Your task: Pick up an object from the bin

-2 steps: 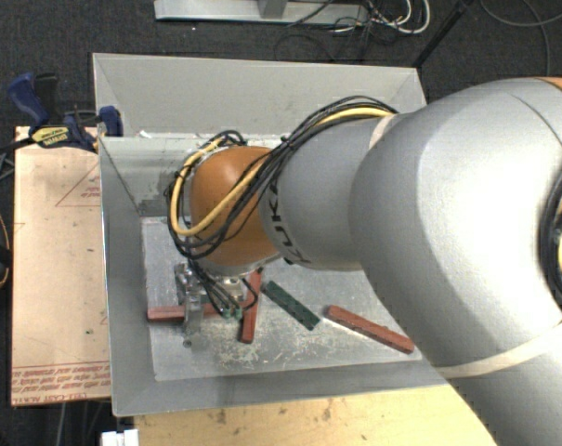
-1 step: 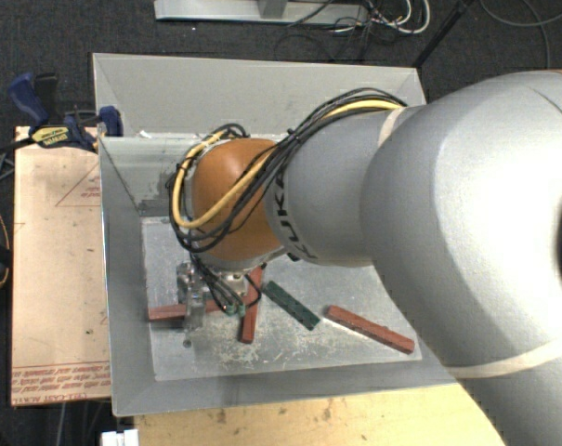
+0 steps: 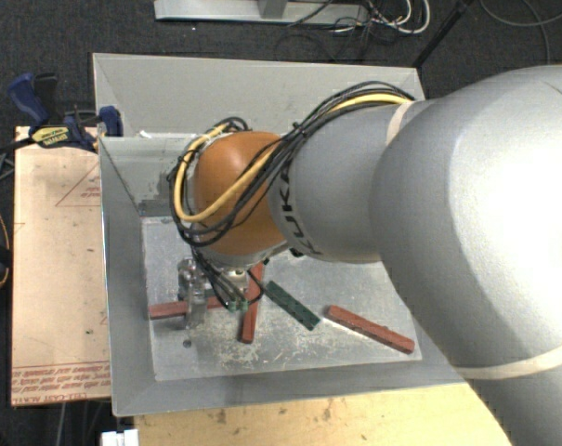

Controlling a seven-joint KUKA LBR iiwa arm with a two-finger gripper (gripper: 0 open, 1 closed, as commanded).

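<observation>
Orange-capped wrist (image 3: 229,193) tipped down over red-brown stick (image 3: 167,311), bin (image 3: 123,249) left | open or shut: cannot tell

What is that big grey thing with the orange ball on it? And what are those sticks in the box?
The big grey thing is a robot arm. It reaches in from the right, and the camera looks down on it from above. The orange ball is a cover on its wrist, with cables looped round it. Under it is the robot's hand, low inside a grey metal bin. Flat sticks lie on the bin's floor. The left red stick is right by the hand, and the middle red stick is next to it. Then come the dark green stick and the long red stick. I cannot tell if the hand holds anything.
</observation>
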